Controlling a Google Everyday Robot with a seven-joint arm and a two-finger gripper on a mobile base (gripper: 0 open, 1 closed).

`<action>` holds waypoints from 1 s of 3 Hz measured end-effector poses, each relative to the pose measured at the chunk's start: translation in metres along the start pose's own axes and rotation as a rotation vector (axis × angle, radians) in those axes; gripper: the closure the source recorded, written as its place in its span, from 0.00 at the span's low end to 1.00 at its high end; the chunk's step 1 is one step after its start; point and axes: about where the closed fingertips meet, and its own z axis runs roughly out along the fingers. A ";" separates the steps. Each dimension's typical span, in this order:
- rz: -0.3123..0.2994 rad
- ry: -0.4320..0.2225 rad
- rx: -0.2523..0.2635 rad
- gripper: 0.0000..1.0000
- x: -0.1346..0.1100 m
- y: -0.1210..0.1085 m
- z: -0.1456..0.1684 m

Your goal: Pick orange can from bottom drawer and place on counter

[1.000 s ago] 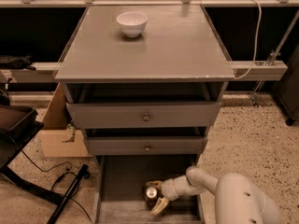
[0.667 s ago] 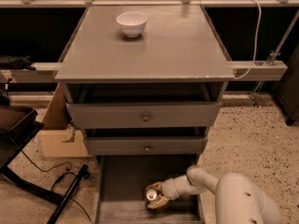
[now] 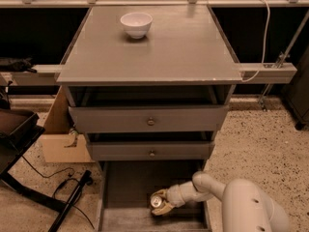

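The orange can stands in the open bottom drawer, silver top up, at about the floor's middle. My gripper reaches in from the lower right on a white arm, and its pale fingers sit on both sides of the can, closed against it. The can's lower body is hidden by the fingers. The counter is the wide grey top above the drawers, far above the gripper.
A white bowl sits at the back of the counter. Two knobbed grey drawers are partly pulled out above the bottom one. A cardboard box and cables lie on the floor at left.
The fingers have drawn in around the can. The arm has hardly moved and the can stays in place on the drawer floor.
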 end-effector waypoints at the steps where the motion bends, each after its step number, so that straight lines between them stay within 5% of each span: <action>1: -0.003 0.000 0.005 1.00 -0.010 0.013 -0.009; 2: -0.010 0.033 0.159 1.00 -0.052 0.009 -0.072; 3: 0.112 0.001 0.355 1.00 -0.134 0.037 -0.175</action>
